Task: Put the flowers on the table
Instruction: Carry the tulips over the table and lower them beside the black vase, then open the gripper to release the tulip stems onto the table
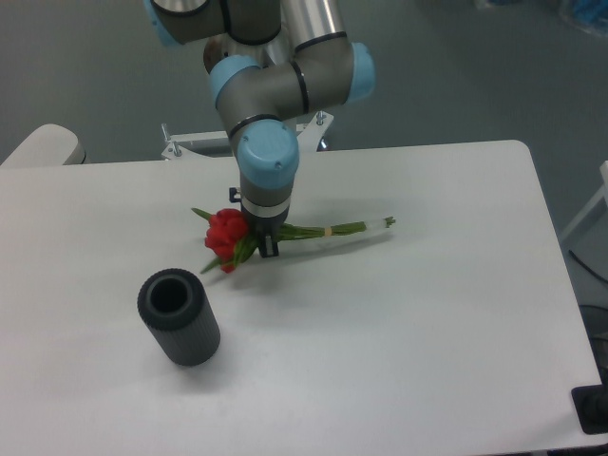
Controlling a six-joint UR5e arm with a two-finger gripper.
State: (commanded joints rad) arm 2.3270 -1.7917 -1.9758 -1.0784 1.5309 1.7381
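The flowers (226,237) are a small bunch of red blooms with thin green stems (328,229) and a pale band. They lie nearly flat at the middle of the white table (427,313), blooms to the left and stem ends to the right. My gripper (265,243) points straight down and its dark fingers are closed narrowly around the stems just right of the blooms. The bunch is at or just above the tabletop. I cannot tell whether it touches the table.
A dark ribbed cylinder vase (179,316) stands upright at the front left, a short way below the blooms. The arm's blue and grey joints (269,142) tower over the back of the table. A metal mounting plate (204,142) sits at the far edge.
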